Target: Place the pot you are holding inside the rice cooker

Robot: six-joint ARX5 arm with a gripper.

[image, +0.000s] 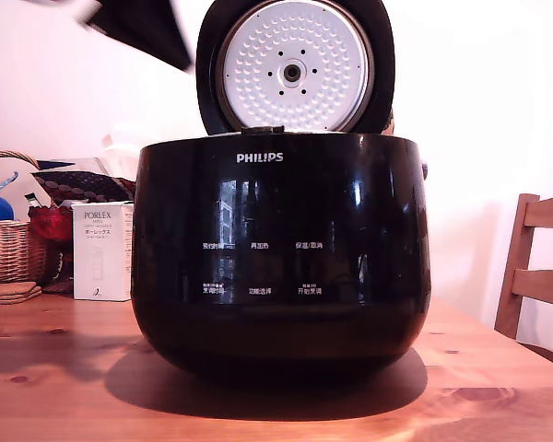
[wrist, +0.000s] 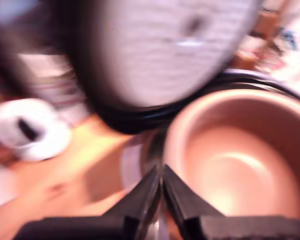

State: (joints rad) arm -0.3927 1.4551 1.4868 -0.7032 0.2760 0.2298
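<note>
**Pot not gripped, in the cooker**

My gripper (wrist: 162, 172) is closed and empty, above the pot (wrist: 240, 160) rim; copper-toned inside faces the wrist camera. Cooker (image: 281, 249) sits on the table (image: 55, 387), lid (image: 295, 66) up, dimpled plate showing. Wrist view is badly smeared, but the pot is in the opening. Risks, my guess: thin rim grip could let the pot swing or slip; it may clip the lid or cooker lip and seat tilted.
</note>
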